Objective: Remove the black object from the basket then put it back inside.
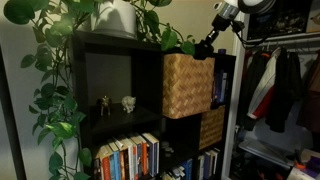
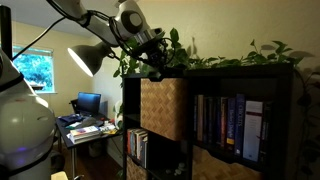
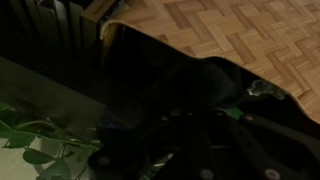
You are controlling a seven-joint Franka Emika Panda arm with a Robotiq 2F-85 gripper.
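The light tan wicker basket [image 1: 187, 86] sits in the upper cubby of a black shelf unit [image 1: 100, 45]; it also shows in an exterior view [image 2: 163, 108]. My gripper [image 1: 205, 46] is at the basket's top front edge and shows there in both exterior views [image 2: 157, 66]. In the wrist view the woven side of the basket [image 3: 225, 35] fills the upper right. A dark mass [image 3: 160, 80] lies in front of my gripper [image 3: 190, 112]. The picture is too dark to tell whether this is the black object or whether the jaws hold it.
A darker brown woven basket [image 1: 211, 127] sits in the cubby below. Books [image 1: 128, 157] fill the lower shelf, and more books [image 2: 228, 125] stand beside the basket. Small figurines [image 1: 117, 103] stand in the left cubby. Trailing plant leaves [image 1: 55, 80] hang over the shelf top.
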